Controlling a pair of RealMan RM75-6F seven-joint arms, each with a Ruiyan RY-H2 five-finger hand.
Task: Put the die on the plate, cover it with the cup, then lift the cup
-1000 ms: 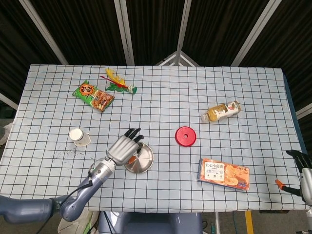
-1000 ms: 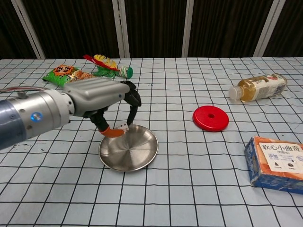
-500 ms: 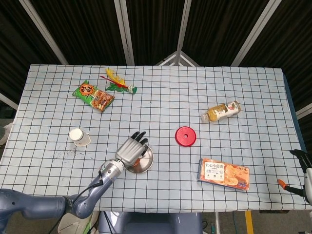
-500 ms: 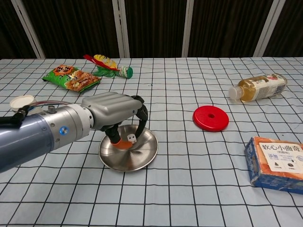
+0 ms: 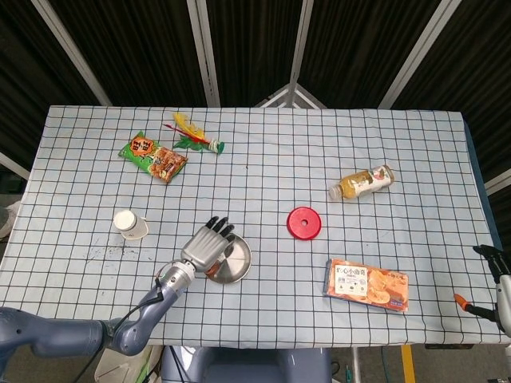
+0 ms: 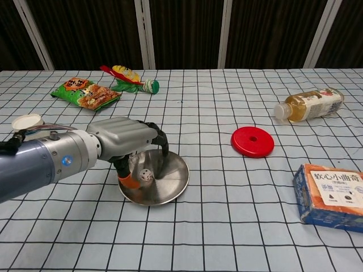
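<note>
Left hand arched over die, fingers apart

Rectangular table under white cloth with black grid lines. Behind it: dark pleated curtain wall split by pale metal posts. Even overhead light, soft shadows.

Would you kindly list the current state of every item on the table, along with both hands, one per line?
Small white die: lying in the plate, beneath the left hand.
Round metal plate: upright on the cloth.
White paper cup: standing upside down, left of the plate.
Yellow drink bottle: lying down, capped.
Red disc: flat.
Orange biscuit box: flat, closed.
Green snack bag: flat, sealed.
Left hand: fingers curled over the plate.
Right hand: at the table edge, mostly cropped.
</note>
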